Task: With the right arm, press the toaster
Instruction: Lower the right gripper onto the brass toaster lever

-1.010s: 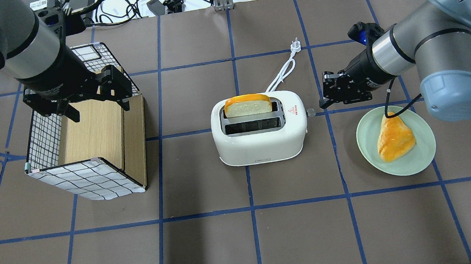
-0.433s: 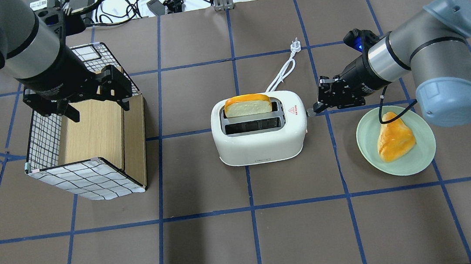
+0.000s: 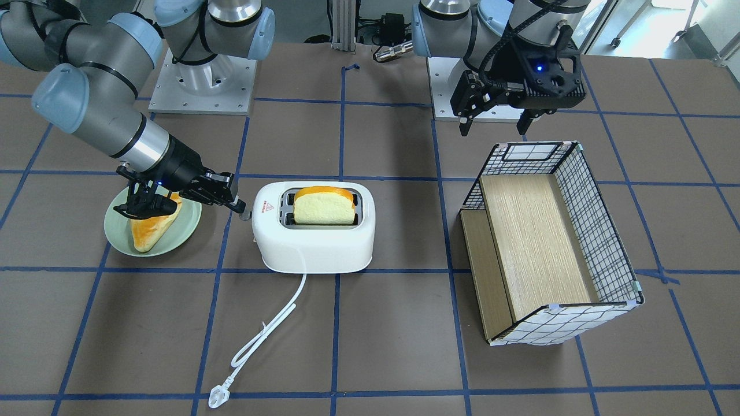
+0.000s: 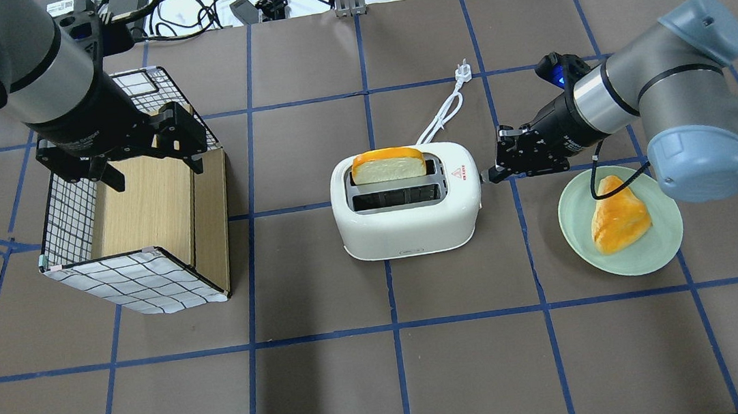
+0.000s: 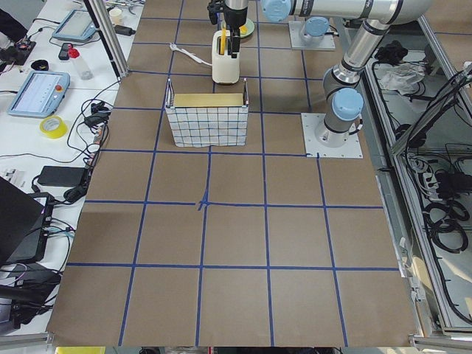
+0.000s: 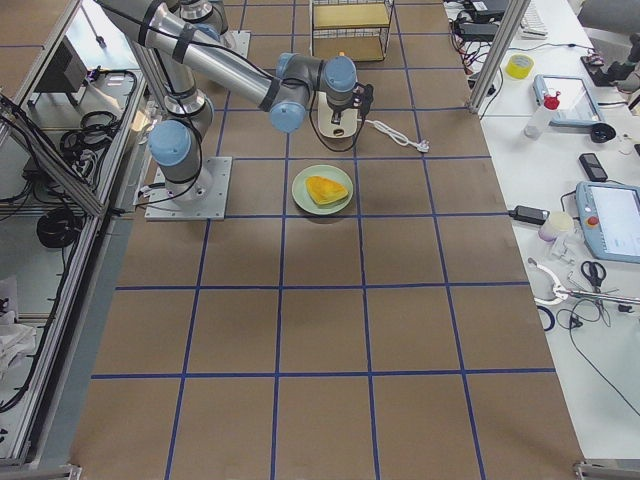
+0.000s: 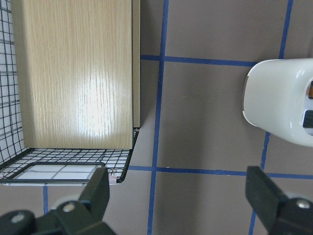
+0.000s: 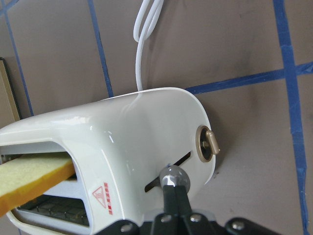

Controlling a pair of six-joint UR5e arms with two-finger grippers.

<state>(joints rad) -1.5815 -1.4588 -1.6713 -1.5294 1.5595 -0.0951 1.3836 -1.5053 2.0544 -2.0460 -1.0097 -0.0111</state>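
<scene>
The white toaster [image 4: 408, 220] stands mid-table with a bread slice [image 4: 388, 164] upright in its far slot. It also shows in the front view [image 3: 315, 242] and the right wrist view [image 8: 146, 132]. My right gripper [image 4: 493, 175] is shut and empty. Its joined fingertips [image 8: 171, 193] touch the round lever knob [image 8: 172, 176] on the toaster's right end, which sits near the top of its slot. My left gripper [image 4: 156, 171] is open and empty, hanging above the wire basket [image 4: 144, 285].
A green plate [image 4: 662, 251] with a bread piece [image 4: 617, 215] lies under my right wrist. The toaster's white cord [image 4: 445, 113] trails toward the far side. The basket with its wooden insert stands at the left.
My right gripper has moved left from a gap beside the toaster until its tips reach the lever knob. The left arm has not moved.
</scene>
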